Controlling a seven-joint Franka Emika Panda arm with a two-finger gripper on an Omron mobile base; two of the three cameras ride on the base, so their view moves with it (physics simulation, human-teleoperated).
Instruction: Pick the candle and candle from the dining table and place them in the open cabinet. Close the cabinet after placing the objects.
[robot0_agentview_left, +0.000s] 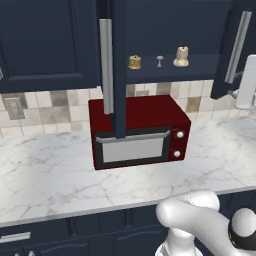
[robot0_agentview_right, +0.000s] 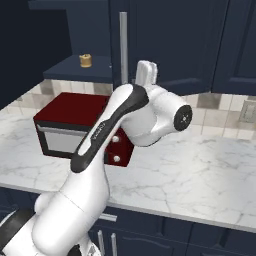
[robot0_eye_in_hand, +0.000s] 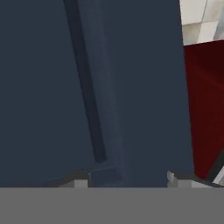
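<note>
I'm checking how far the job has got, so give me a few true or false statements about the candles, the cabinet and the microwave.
1. The squat golden-tan candle stands on the open navy wall cabinet's shelf. True.
2. The taller pale cream candle lies on the white marble counter. False: it stands on the same shelf, to the right of the golden one.
3. The cabinet's flat navy door is fully shut. False: it stands open, edge-on above the microwave.
4. The red microwave sits on the counter below the cabinet. True.
</note>
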